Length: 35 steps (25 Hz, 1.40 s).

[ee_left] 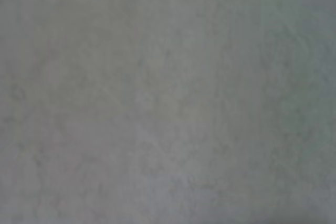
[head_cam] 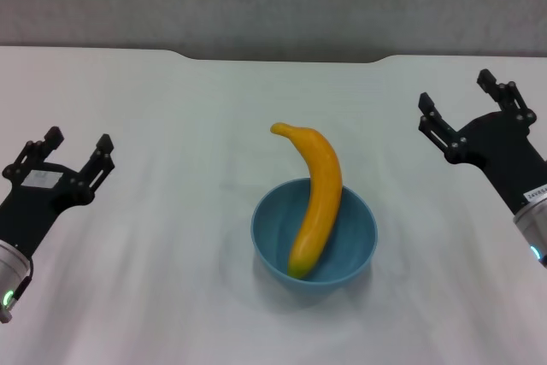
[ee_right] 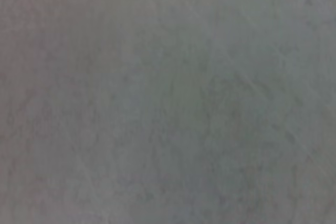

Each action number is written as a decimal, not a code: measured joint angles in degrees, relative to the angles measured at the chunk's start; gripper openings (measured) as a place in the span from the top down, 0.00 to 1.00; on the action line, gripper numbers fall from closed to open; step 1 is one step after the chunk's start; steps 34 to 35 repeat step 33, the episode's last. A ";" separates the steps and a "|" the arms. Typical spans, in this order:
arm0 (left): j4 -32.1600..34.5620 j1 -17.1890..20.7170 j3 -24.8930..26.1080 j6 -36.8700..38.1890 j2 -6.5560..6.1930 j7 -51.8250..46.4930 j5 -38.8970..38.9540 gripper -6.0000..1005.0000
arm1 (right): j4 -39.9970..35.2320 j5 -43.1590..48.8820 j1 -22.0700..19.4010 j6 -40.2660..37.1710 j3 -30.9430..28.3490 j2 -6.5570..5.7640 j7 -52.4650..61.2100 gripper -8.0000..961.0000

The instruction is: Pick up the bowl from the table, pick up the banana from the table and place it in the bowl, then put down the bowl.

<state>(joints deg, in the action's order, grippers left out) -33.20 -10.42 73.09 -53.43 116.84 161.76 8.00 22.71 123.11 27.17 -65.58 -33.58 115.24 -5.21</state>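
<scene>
The light-blue bowl (head_cam: 350,241) stands on the white table (head_cam: 171,108) a little right of centre and near me. The yellow-orange banana (head_cam: 316,194) lies in it, its dark end down inside the bowl and its stem end sticking out over the far rim. My left gripper (head_cam: 79,144) is open and empty at the left, well away from the bowl. My right gripper (head_cam: 457,96) is open and empty at the right, also well away. Both wrist views show only plain grey wall.
The table's far edge has a shallow notch (head_cam: 286,59) in the middle, with a grey wall behind it. Bare tabletop lies on both sides of the bowl between it and the grippers.
</scene>
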 joint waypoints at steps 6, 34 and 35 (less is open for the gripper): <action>8.29 -3.88 0.45 -3.26 -0.19 -4.44 1.46 0.26 | -1.30 -0.30 -0.23 0.34 -0.14 0.10 0.19 0.08; 15.91 -7.84 0.39 2.26 0.06 -5.43 5.98 0.26 | -4.50 -0.20 0.34 6.21 0.94 0.25 1.01 0.08; 15.91 -7.84 0.39 2.26 0.06 -5.43 5.98 0.26 | -4.50 -0.20 0.34 6.21 0.94 0.25 1.01 0.08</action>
